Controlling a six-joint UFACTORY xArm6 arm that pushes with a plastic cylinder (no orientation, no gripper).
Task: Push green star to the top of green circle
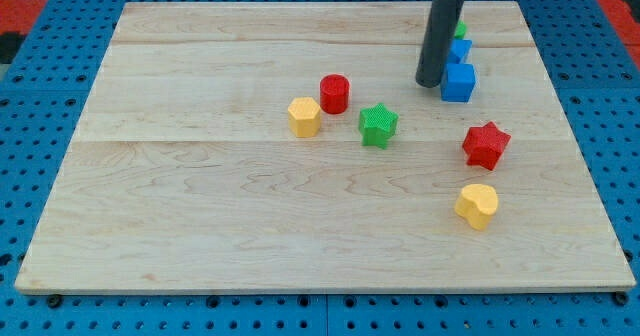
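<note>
The green star point(378, 125) lies near the middle of the wooden board point(200, 206). A small green piece point(460, 28), probably the green circle, peeks out at the view's top right, mostly hidden behind my rod. My tip point(430, 82) rests on the board up and to the right of the green star, just left of a blue cube point(458, 82), with a clear gap to the star.
A red cylinder point(334, 93) and a yellow hexagon point(304, 117) lie left of the green star. A second blue block point(460, 50) sits above the blue cube. A red star point(486, 144) and a yellow heart point(478, 205) lie at the lower right.
</note>
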